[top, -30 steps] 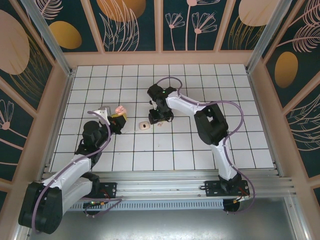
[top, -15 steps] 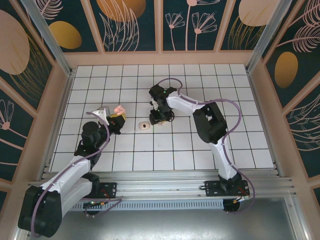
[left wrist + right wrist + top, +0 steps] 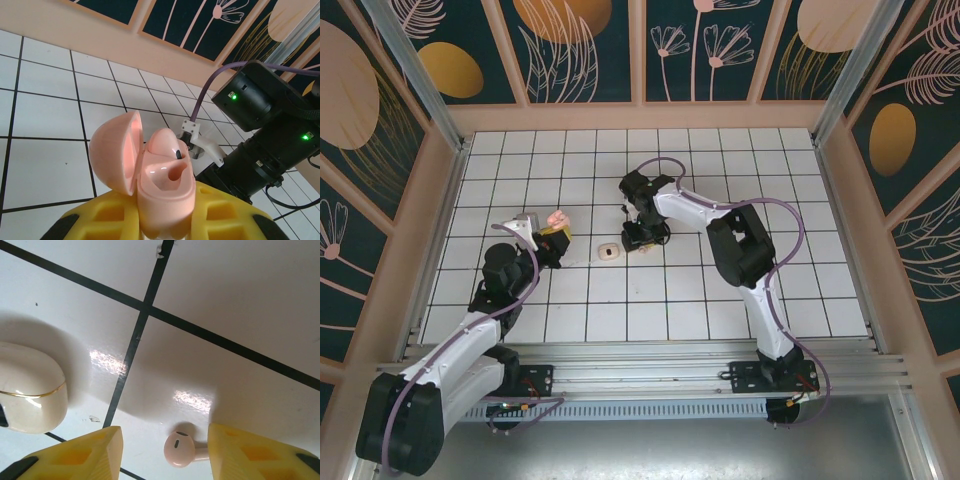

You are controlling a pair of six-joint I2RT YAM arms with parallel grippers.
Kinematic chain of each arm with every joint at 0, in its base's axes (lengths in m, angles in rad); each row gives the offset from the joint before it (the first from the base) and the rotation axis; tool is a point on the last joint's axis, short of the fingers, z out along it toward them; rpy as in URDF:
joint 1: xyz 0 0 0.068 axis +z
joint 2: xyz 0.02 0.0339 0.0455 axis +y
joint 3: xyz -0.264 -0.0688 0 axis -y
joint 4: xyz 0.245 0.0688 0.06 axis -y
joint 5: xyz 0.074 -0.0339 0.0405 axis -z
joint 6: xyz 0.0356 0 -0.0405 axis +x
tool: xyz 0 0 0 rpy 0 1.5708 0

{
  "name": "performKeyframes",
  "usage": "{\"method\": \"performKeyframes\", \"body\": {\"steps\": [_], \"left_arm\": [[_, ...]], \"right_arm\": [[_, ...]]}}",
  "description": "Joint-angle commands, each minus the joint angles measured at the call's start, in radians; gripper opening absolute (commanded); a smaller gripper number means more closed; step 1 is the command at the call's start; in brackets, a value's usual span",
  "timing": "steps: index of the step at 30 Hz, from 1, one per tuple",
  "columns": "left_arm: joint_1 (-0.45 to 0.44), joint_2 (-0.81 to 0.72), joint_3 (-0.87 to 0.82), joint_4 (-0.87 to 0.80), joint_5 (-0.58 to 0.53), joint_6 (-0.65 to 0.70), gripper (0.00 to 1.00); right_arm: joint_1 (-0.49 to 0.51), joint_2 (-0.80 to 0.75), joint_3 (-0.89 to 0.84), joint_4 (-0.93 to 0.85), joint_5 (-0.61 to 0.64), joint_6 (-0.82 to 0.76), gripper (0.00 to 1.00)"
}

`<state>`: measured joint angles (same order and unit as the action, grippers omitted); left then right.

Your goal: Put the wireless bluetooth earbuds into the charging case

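One earbud (image 3: 179, 449) lies on the white tile floor (image 3: 250, 315), between the two yellow fingers (image 3: 80, 452) of the right gripper (image 3: 162, 442). The fingers stand apart, one on each side, and are not squeezing it. Its little stem runs toward one finger, and I cannot tell if they touch. The left gripper (image 3: 555, 228) is clenched on the charging case (image 3: 165, 185) and holds it up off the floor, well away to the left, with the lid (image 3: 117, 150) open. A second earbud (image 3: 167, 145) seems to sit inside, and the hole (image 3: 175, 174) next to it is empty. To do this step well, the right gripper should go down low, so the fingers meet the round head and not just the thin stem. It should close slowly and softly, because the earbud is small and smooth and could pop out sideways. A cream box (image 3: 30, 390) sits near, so the fingers should keep off it. Lift straight up only when the earbud is held snug.
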<state>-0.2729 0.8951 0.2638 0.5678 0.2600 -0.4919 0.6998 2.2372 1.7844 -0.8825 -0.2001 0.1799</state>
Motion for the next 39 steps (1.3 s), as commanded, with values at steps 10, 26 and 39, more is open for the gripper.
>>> {"method": "performKeyframes", "body": {"steps": [10,26,39], "left_arm": [[0.009,-0.024,0.010,-0.023,-0.004,0.021,0.12],[0.008,-0.018,0.013,-0.016,-0.001,0.025,0.12],[0.008,-0.021,0.019,-0.020,0.005,0.026,0.12]], "right_arm": [[-0.021,-0.001,0.011,-0.007,0.000,-0.043,0.52],[-0.008,-0.092,-0.133,-0.032,-0.028,-0.023,0.40],[-0.003,-0.118,-0.027,-0.069,-0.070,0.001,0.35]]}}
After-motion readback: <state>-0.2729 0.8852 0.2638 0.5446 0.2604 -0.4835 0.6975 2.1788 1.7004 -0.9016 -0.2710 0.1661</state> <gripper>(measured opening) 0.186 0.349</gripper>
